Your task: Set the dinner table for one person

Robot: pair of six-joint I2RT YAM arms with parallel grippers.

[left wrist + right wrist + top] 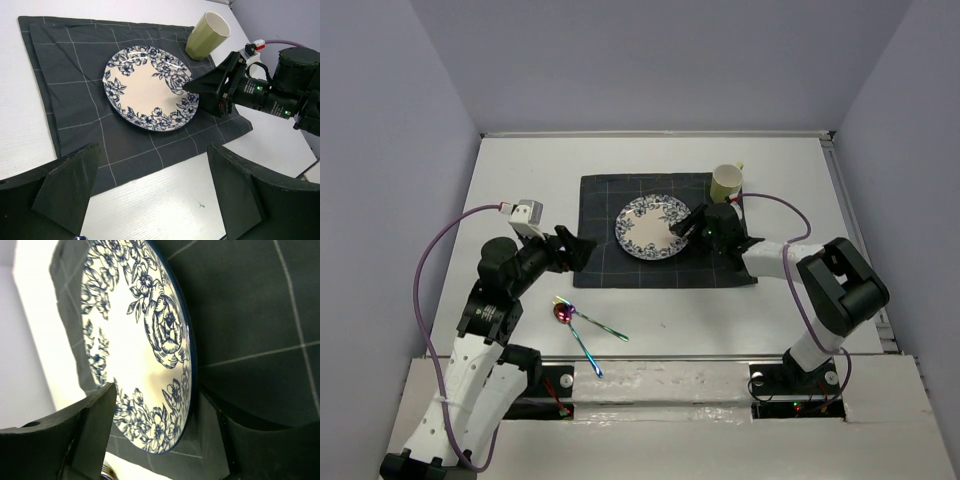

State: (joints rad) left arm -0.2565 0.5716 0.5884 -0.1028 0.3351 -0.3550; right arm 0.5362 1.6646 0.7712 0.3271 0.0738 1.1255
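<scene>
A blue-flowered white plate point(652, 226) lies flat on a dark grey checked cloth point(600, 262) on the white dinner table point(520, 170). My right gripper point(692, 226) is open at the plate's right rim, one finger point(85, 435) over the plate point(135, 340) and the other point(250, 450) beside the rim on the cloth point(250, 315). My left gripper point(582, 250) is open and empty, above the table point(165, 200) at the cloth's near-left edge. It looks across the plate point(145, 87) at the right gripper point(192, 95).
A green cup point(727, 181) stands upright at the cloth's far right corner and shows in the left wrist view point(207, 35). An iridescent spoon point(563, 314) and a second iridescent utensil point(586, 352) lie crossed on the table at the near left.
</scene>
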